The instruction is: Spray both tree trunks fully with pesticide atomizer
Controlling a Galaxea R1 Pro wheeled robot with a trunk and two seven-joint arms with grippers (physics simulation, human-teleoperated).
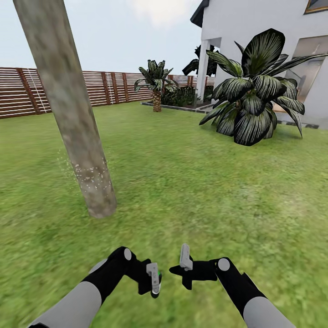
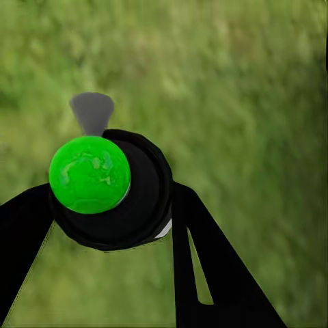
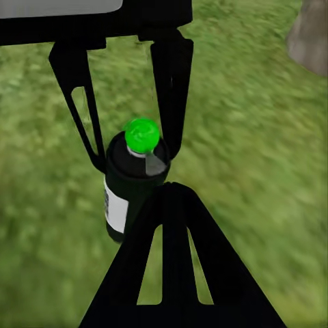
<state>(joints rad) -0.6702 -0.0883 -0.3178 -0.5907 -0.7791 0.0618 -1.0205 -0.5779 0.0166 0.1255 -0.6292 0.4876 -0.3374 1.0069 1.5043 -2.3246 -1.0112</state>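
Atomizer [image 2: 109,188] clamped between left claw [image 1: 155,281] fingers, right claw [image 1: 184,259] beside it, state unclear.

1. The tree trunk [image 1: 73,114] leans up from the grass [image 1: 191,191] ahead of the left gripper [image 1: 155,280], blocking that line.
2. Right of the trunk, open lawn runs to a broad-leaved plant [image 1: 255,100].
3. Behind the trunk stands a slatted fence [image 1: 109,89].
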